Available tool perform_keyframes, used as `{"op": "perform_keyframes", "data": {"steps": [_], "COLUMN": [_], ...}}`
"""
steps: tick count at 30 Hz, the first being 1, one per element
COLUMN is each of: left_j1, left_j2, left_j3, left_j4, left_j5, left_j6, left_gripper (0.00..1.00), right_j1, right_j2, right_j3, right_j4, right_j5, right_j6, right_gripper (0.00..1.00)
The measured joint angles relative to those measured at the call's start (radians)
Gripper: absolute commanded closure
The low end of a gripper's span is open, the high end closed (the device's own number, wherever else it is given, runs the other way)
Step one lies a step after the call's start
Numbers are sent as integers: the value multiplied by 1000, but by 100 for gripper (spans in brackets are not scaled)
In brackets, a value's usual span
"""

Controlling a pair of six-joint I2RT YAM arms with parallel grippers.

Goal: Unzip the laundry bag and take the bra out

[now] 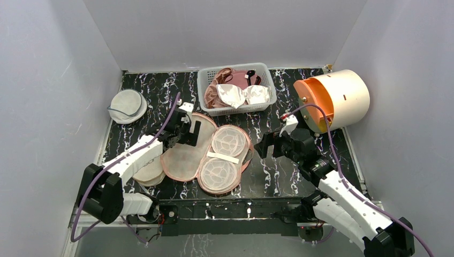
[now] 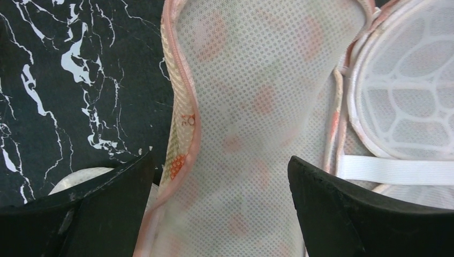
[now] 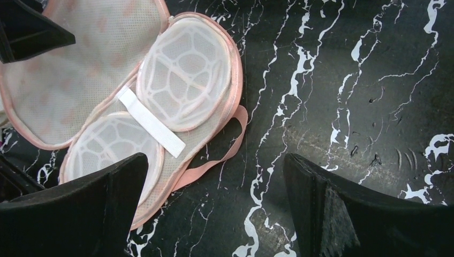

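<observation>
**Bag open flat, white bra in the basket**

The laundry bag (image 1: pixel 184 158) lies unzipped and spread on the surface (image 1: pixel 278 171), mesh lining up, with two ribbed white domes (image 1: pixel 231 140) on its right half. The bra (image 1: pixel 243 95) sits in the white basket (image 1: pixel 235 69) at the far side, well apart from the bag.

My left gripper (image 2: pixel 219 176) hovers over the bag's left half, jaws wide, holding nothing. My right gripper (image 3: pixel 214 176) is equally wide and empty, over the surface just right of the bag.

My read: the bra is light, soft and slick, and its cups keep their shape. I'd pinch the bridge between the cups.
</observation>
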Motion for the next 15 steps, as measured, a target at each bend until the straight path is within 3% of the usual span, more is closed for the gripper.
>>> {"op": "perform_keyframes", "data": {"steps": [3,7,15], "left_j1": [0,0,5], "left_j2": [31,108,149], "left_j3": [14,50,64], "left_j4": [-6,-23,-52], "left_j5": [-17,-33,-58], "left_j6": [2,0,2], "left_gripper": [18,44,81], "right_j1": [0,0,0], "right_j2": [-10,-43,-110], "right_j3": [-34,-64,-69], "right_j4": [23,51,84], "right_j5": [3,3,22], "right_j6": [-3,-6,-11], "right_gripper": [2,2,2]}}
